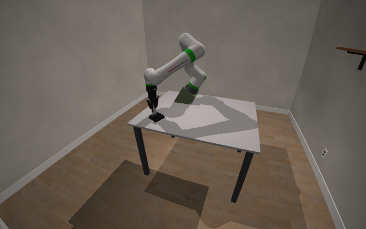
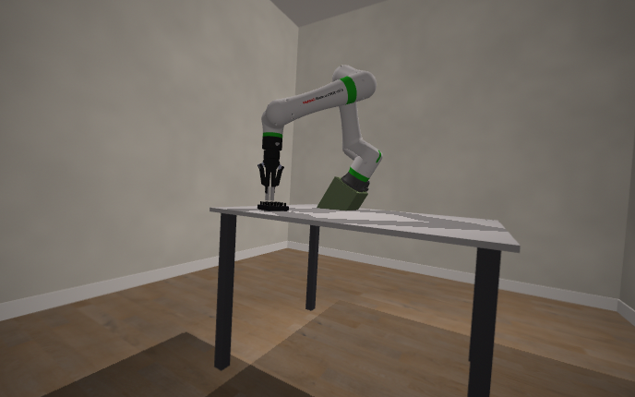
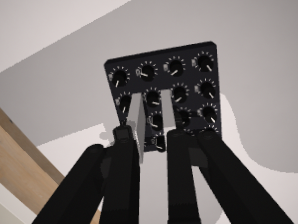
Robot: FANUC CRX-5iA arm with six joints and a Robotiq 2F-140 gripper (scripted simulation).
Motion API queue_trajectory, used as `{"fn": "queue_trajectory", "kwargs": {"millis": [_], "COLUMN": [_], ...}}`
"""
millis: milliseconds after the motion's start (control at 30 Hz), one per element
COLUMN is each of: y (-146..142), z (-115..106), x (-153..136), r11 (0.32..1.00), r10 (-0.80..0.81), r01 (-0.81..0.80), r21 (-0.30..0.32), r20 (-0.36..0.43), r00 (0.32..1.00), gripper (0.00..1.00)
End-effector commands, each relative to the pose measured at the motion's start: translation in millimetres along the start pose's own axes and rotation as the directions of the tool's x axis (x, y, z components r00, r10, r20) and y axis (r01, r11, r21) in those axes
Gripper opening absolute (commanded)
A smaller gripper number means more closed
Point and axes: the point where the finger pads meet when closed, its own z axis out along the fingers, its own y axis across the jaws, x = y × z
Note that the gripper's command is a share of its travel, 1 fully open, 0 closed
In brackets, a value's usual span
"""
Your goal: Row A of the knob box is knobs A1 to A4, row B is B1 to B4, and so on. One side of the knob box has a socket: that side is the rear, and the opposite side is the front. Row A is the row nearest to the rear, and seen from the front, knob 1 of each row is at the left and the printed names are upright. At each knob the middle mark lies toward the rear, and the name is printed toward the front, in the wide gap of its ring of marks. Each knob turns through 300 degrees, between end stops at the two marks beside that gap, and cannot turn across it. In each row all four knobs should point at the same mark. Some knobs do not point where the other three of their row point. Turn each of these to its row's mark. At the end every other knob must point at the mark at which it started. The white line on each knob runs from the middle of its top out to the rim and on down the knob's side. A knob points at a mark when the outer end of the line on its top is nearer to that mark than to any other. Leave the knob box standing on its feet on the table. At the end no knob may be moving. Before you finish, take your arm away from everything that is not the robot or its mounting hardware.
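Note:
The black knob box [image 1: 157, 119] stands on its feet near the table's front left corner and also shows in the exterior view [image 2: 272, 206]. In the wrist view the knob box [image 3: 166, 99] shows several black knobs with white lines and rings of marks; the names are too small to read. My gripper [image 3: 152, 105] [image 2: 270, 195] points straight down just above the box. Its fingers stand narrowly open with nothing between them. They frame the second column of knobs from the left in the wrist view and hide parts of the lower rows.
The arm's green base [image 1: 185, 96] sits at the back of the white table. The table edge [image 1: 134, 125] runs close to the box on the left and front. A wall shelf [image 1: 352, 52] hangs far to the right.

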Motion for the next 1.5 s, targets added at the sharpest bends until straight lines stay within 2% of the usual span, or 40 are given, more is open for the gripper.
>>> {"fn": "queue_trajectory", "kwargs": {"millis": [0, 833, 1467], "y": [0, 0, 0], "z": [0, 13, 14], "x": [0, 0, 0], "r11": [1.0, 1.0, 1.0], "r10": [0.0, 0.0, 0.0], "r01": [0.0, 0.0, 0.0], "r21": [0.0, 0.0, 0.0], "r20": [0.0, 0.0, 0.0], "r00": [1.0, 1.0, 1.0], "gripper": [0.12, 0.12, 0.12]}}
